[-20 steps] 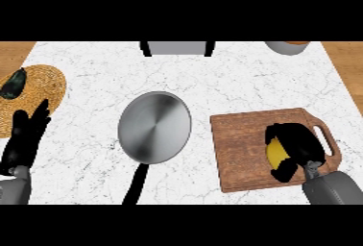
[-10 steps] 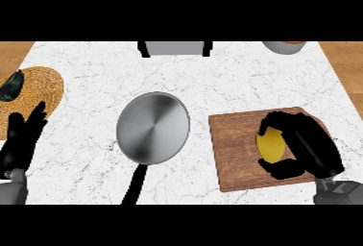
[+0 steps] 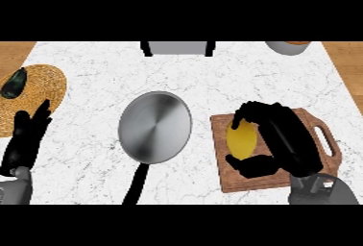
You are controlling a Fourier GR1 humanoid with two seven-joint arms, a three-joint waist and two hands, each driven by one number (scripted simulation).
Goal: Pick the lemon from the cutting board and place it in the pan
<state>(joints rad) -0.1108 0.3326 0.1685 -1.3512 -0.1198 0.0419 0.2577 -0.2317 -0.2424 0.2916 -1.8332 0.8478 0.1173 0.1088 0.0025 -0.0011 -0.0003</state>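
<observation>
- Forearm (image 3: 325,191) in grey comes in at the lower right and ends in the right robot hand (image 3: 287,141), black, lying over the cutting board (image 3: 237,181).
- That robot hand is closed around the lemon (image 3: 242,139): its fingers (image 3: 254,111) curl over the fruit's far end and its thumb (image 3: 251,166) hooks under the near end.
- The lemon is a plain bright yellow oval with a smooth skin. Its long axis runs away from the robot. Nearly all of it shows; only its ends are partly hidden by the fingers and thumb.
- It sits over the left half of the wooden board. Whether it rests on the wood or is just clear of it cannot be told.
- The board is brown with rounded corners, and its handle loop (image 3: 327,140) sticks out past the right side of the robot hand.
- The left robot hand (image 3: 25,139) rests open at the left edge, fingers straight and pointing up, well apart from the other one.
- Between the two hands, left of the lemon, lies the pan (image 3: 154,126). It is round, grey metal, with a black handle (image 3: 136,185) pointing back toward the robot.
- Beyond the left robot hand, a round woven mat (image 3: 46,89) carries a dark green vegetable (image 3: 13,84).
- At the far edge of the white marbled table (image 3: 92,67) stand a grey box-like object (image 3: 177,48) and, far right, a grey bowl (image 3: 287,47).
</observation>
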